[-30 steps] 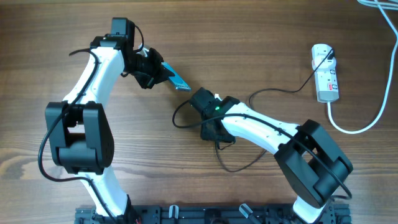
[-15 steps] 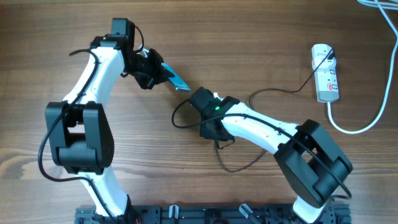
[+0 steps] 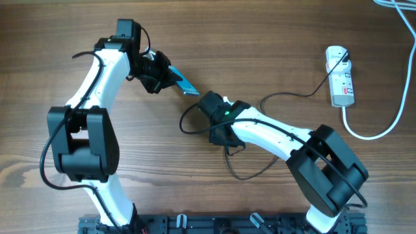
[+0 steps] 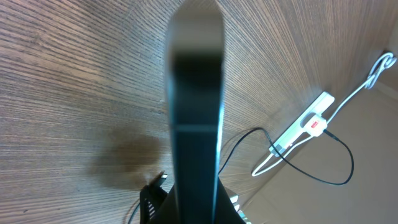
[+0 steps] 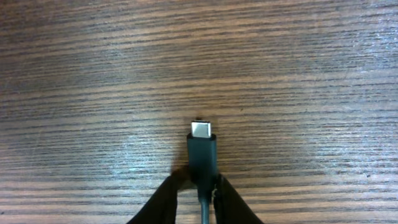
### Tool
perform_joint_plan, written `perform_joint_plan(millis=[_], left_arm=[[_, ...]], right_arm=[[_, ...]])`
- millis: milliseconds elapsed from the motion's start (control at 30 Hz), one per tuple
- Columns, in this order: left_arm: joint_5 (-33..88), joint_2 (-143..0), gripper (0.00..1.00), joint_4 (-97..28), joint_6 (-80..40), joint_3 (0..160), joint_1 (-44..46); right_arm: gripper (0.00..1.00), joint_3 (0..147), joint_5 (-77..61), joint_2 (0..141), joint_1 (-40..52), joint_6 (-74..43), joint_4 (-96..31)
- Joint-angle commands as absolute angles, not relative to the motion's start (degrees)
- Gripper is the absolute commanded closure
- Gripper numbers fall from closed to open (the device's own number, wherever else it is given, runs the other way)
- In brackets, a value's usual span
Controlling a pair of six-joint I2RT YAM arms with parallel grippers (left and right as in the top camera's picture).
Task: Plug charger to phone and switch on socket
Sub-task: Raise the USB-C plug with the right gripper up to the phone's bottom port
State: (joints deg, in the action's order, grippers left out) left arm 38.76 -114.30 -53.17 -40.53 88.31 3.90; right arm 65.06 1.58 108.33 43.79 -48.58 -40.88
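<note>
Our right gripper is closing on the charger just behind its metal tip, which points out over the wooden table. Our left gripper is clamped on the phone, held tilted, its free end near the right gripper. The socket lies well apart, at the table's far right.

From overhead I looked straight down on the whole bench. My left wrist camera sat close behind the phone, facing the bench's far right corner; the socket there showed in both. My right wrist camera looked down, very near the wood, at the charger tip.
</note>
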Motion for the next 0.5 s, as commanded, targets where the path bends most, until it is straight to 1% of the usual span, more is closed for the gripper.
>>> perform_joint_plan(millis=[0, 67, 167, 267, 300, 400, 467], left_arm=[[39.1, -112.6, 0.96, -53.2, -39.2, 89.3, 3.7], [39.1, -112.6, 0.96, -53.2, -39.2, 89.3, 3.7], [39.1, -112.6, 0.96, -53.2, -39.2, 89.3, 3.7], [39.1, -112.6, 0.96, -53.3, -39.2, 89.3, 3.7], [39.1, -112.6, 0.96, -53.2, -39.2, 89.3, 3.7], [39.1, -112.6, 0.96, -53.2, -39.2, 89.3, 3.7], [39.1, -112.6, 0.96, -53.3, -39.2, 89.3, 3.7]], right_arm=[[0.76, 64.8, 1.6, 110.5, 43.9, -48.6, -41.9], [0.76, 64.8, 1.7, 110.5, 43.9, -48.6, -41.8], [0.83, 64.8, 1.6, 110.5, 43.9, -48.7, -41.9], [0.84, 64.8, 1.7, 110.5, 43.9, -48.7, -41.8], [0.87, 64.8, 1.7, 110.5, 43.9, -48.7, -41.8], [0.9, 64.8, 1.7, 110.5, 43.9, -48.6, -41.8], [0.95, 64.8, 1.7, 110.5, 43.9, -48.6, -41.7]])
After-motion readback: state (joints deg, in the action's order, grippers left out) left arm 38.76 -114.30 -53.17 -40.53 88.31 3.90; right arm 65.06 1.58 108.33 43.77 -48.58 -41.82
